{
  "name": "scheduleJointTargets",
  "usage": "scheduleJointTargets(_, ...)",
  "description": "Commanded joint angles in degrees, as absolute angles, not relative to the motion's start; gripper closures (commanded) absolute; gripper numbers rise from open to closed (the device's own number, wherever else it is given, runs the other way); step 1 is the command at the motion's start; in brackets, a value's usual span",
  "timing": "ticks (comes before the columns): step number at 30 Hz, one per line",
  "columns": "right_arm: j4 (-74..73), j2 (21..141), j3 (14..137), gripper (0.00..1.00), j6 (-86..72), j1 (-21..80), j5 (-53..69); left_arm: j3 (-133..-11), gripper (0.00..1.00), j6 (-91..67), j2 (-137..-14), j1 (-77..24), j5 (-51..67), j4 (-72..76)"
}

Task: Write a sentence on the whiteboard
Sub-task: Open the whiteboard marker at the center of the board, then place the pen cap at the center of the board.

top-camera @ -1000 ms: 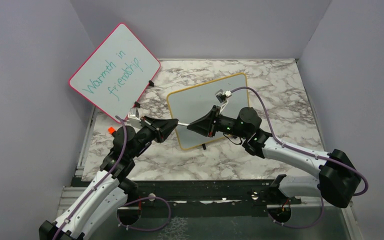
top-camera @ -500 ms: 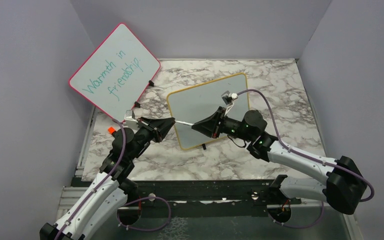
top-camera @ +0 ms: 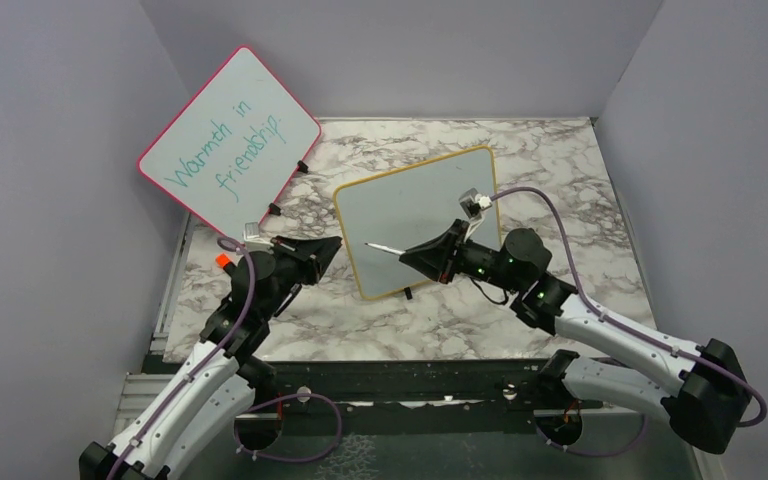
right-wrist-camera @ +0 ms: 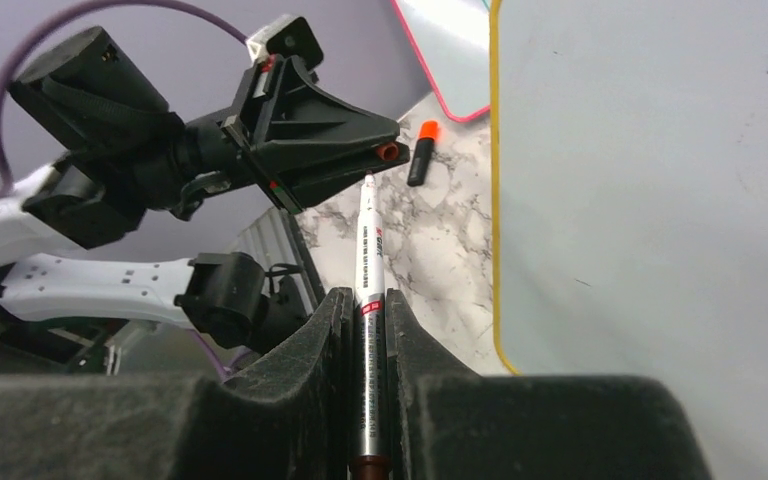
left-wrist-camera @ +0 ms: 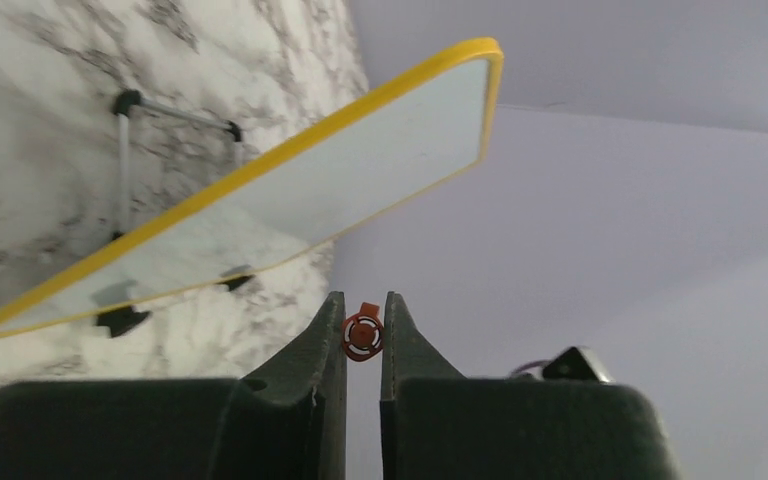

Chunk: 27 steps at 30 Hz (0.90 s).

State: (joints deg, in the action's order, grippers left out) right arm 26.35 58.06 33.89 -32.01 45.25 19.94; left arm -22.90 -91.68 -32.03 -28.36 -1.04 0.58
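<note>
**Item: whiteboard** (top-camera: 415,205). Yellow-framed and propped on its black feet at the middle of the counter (top-camera: 570,170). The face is blank, so the sentence is not yet begun.

**Item: marker** (top-camera: 382,247). White barrel pinched between the fingers of the right gripper (top-camera: 407,254), with its bare end pointing toward the counter's left edge, over the whiteboard's lower left part.

**Item: cap** (left-wrist-camera: 363,335). Small and red, nipped at the tips of the left gripper (top-camera: 332,244), off the whiteboard's left edge.

**Change noted:** a second ago the marker bridged both grippers in one line. Now a gap stands between cap and barrel, and the right arm has drawn back toward the counter's right. Judged: the uncapping is done, the tip is free, and the next move calls for bringing it down to the board.

**Other holdings:** pink-framed board (top-camera: 230,140) with teal writing, leaning at the counter's far left corner; orange-capped pen (top-camera: 223,260) lying by the left edge.
</note>
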Motion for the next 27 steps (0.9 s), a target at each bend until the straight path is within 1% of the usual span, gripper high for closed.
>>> scheduleJointTargets(1,18.1,55.3,36.0,1.00,-26.3,45.1,15.7,-28.9,1.00,-79.0,-33.5,-28.3,-6.5,-12.9)
scheduleJointTargets(8,5.7,52.1,41.0,0.99,-19.1,45.1,10.0,-37.0,1.00,-63.4,-40.7,-28.2,-9.4,-28.9)
scheduleJointTargets(16,-2.0,49.1,43.8,0.99,-13.8,45.1,6.4,-40.1,1.00,-53.7,-53.0,-27.7,-5.4,-33.5)
scheduleJointTargets(24,-5.4,46.8,45.0,0.99,-10.6,45.1,4.5,-43.7,0.99,-40.8,-64.2,-19.8,1.8,-35.7)
scheduleJointTargets(27,-5.5,46.5,45.0,0.99,-10.3,45.1,4.6,-46.4,0.99,-35.8,-70.2,-18.0,1.8,-38.8)
